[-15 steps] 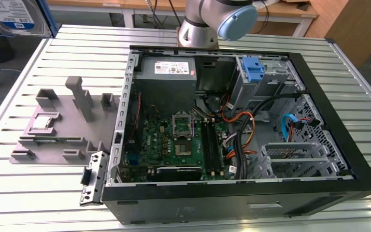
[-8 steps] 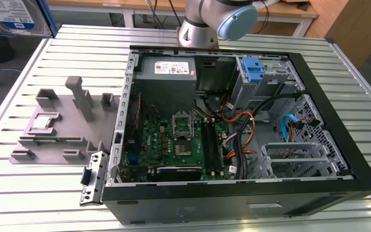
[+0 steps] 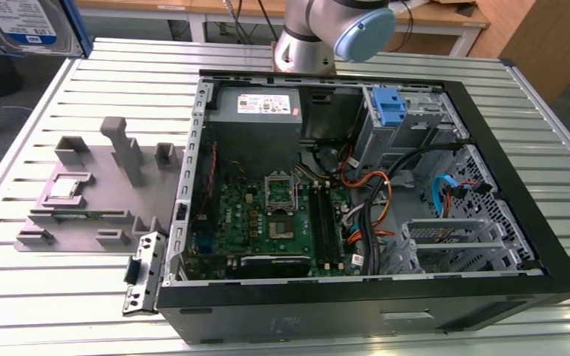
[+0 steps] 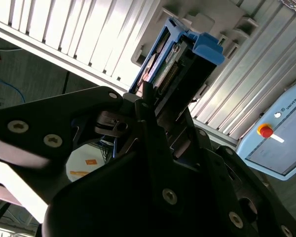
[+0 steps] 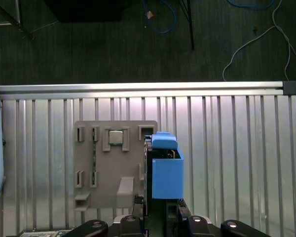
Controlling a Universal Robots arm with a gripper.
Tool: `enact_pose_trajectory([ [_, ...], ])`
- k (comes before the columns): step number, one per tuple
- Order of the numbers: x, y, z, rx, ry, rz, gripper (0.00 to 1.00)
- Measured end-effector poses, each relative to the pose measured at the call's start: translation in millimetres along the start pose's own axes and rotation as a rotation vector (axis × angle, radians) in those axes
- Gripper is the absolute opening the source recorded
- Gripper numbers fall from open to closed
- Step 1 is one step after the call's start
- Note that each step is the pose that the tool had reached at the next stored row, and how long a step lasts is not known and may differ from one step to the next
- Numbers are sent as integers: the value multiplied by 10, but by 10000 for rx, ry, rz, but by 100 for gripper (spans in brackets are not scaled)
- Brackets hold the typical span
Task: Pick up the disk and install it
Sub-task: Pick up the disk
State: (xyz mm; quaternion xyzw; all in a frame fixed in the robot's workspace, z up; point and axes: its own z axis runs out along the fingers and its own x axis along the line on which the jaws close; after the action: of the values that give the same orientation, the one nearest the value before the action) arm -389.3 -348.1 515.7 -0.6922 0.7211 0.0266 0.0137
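The disk (image 3: 27, 26) hangs high over the table's far corner at the exterior view's left, its silver face with a white-and-blue label and blue carrier showing. In the first wrist view the disk (image 5: 164, 168) stands edge-on, rising out of my gripper (image 5: 160, 217) above the grey fixture plate (image 5: 113, 173). The second wrist view has the gripper (image 4: 158, 108) shut on the disk (image 4: 187, 54), blue carrier end pointing away from the wrist.
An open computer case (image 3: 522, 222) lies on the slatted metal table (image 3: 67, 311), with an upright blue latch (image 3: 389, 107) and a metal drive cage (image 3: 453, 237) inside. The grey fixture plate (image 3: 97, 193) holds a small square chip (image 3: 64, 188). A pendant with a red button (image 4: 265, 131) sits nearby.
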Motion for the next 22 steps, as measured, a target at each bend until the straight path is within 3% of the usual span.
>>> enact_pose_trajectory([
  [22, -4, -87, -2, -1, 1, 0, 35],
])
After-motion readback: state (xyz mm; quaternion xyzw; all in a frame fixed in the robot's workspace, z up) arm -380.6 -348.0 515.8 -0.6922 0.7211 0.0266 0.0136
